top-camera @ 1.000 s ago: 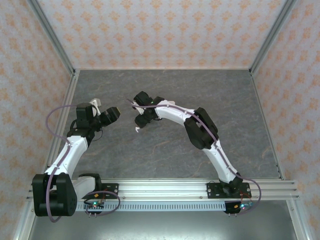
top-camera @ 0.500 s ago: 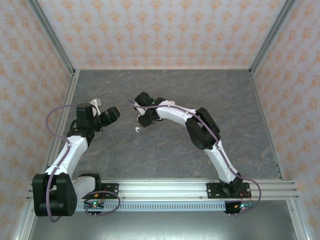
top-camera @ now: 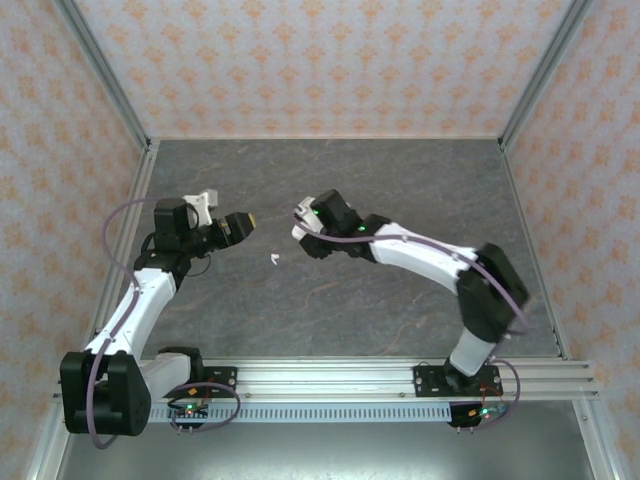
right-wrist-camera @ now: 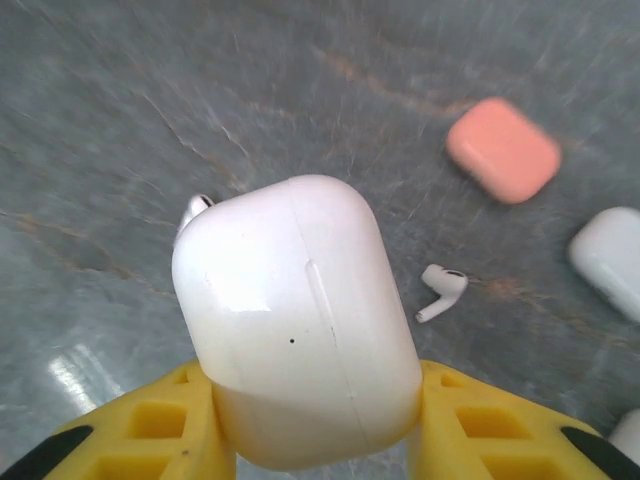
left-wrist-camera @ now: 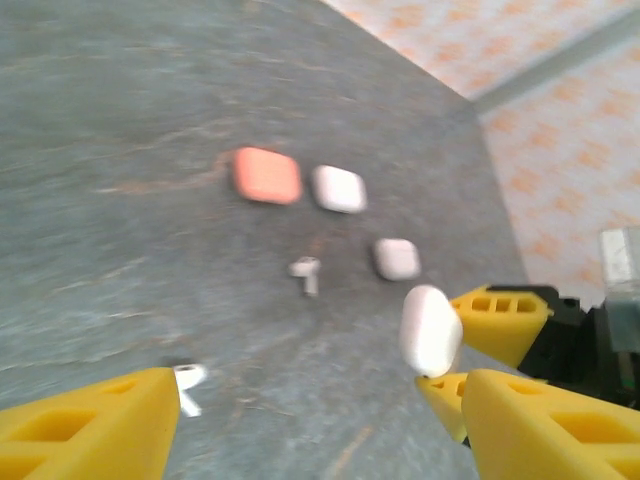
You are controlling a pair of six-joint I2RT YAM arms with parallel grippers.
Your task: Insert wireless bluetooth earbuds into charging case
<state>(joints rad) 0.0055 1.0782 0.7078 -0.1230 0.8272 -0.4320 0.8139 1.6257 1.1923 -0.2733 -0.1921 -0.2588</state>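
Charging case (right-wrist-camera: 300,320), glossy white and pillow-shaped, lid apparently closed, sits clamped in the right claw (right-wrist-camera: 310,405), held above the grey marbled tabletop (top-camera: 400,180). The left claw (left-wrist-camera: 310,400) gapes wide and empty. A tiny white stemmed earbud (left-wrist-camera: 187,385) lies just beside one of its yellow fingers (left-wrist-camera: 90,425). Another white bud (left-wrist-camera: 307,272) lies further ahead, stem pointing roughly back toward that claw. By my judgement the right arm is nearer.

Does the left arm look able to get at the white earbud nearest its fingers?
Probably yes: the left gripper is open and empty, and the earbud lies bare on the table beside one of its fingers. The right gripper, shut on a white case, sits aside.
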